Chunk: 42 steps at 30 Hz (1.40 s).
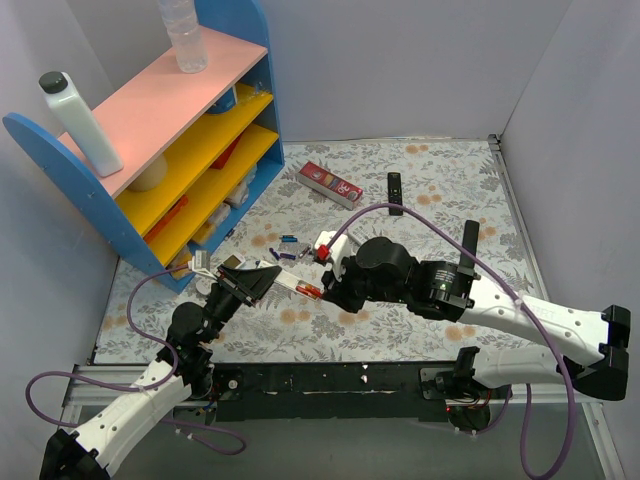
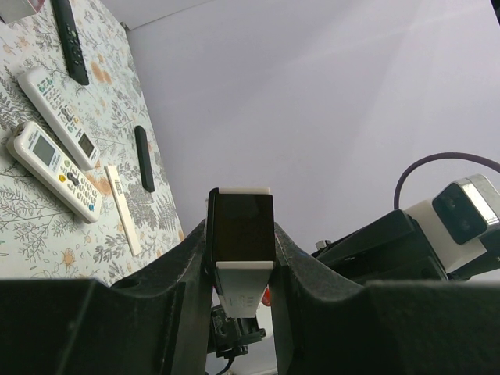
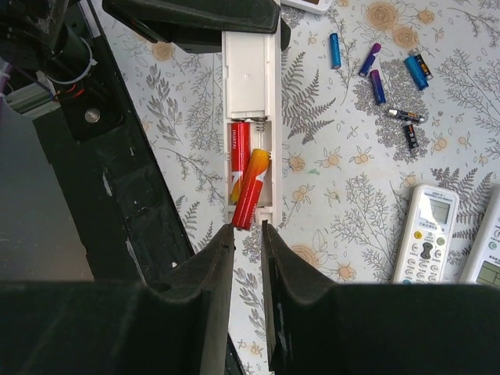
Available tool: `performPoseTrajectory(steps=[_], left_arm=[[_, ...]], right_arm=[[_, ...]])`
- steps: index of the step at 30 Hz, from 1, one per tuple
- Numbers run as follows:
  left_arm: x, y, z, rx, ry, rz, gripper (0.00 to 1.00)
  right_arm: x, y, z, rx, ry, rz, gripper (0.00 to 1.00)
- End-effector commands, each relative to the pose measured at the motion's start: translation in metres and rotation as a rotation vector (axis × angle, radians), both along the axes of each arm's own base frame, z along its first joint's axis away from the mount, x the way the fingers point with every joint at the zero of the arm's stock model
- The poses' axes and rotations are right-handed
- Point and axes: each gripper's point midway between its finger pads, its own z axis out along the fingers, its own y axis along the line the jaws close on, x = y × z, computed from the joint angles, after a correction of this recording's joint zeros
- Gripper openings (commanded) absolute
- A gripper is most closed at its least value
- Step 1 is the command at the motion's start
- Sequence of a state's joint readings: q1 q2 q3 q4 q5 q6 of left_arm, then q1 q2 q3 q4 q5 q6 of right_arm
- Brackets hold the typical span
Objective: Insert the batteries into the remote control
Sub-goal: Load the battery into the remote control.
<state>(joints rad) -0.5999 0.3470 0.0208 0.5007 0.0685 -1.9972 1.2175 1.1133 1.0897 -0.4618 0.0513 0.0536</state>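
Right jaws just beside tilted battery [image 3: 250,187] in remote control [image 3: 248,78].

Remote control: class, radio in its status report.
Left fingers shut on remote control; right fingers apart, empty. One battery seated, second battery tilted. Nothing blocking.

Jaws of the right gripper [image 3: 248,234] narrowly parted. Directly ahead: remote control [image 3: 250,78], compartment open, one red battery [image 3: 237,144] seated, second battery [image 3: 251,187] tilted.

two red batteries [image 3: 238,148], two white button remotes [image 3: 426,230]
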Motion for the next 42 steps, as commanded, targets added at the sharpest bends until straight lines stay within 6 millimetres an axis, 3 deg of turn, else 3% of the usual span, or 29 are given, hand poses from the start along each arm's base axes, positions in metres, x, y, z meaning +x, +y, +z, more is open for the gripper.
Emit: performPoseTrajectory(steps=[1, 23, 42], left_arm=[[-0.010, 0.002, -0.101, -0.010, 0.268, -0.036, 0.00], [-0.013, 0.000, -0.093, -0.023, 0.236, -0.057, 0.00], [-0.022, -0.004, -0.067, -0.054, 0.125, -0.110, 0.00]], right_arm=[[0.001, 0.010, 0.004, 0.035, -0.001, 0.006, 0.27], [0.012, 0.020, -0.007, 0.004, -0.017, -0.016, 0.24], [0.025, 0.035, -0.028, -0.073, -0.014, -0.044, 0.13]])
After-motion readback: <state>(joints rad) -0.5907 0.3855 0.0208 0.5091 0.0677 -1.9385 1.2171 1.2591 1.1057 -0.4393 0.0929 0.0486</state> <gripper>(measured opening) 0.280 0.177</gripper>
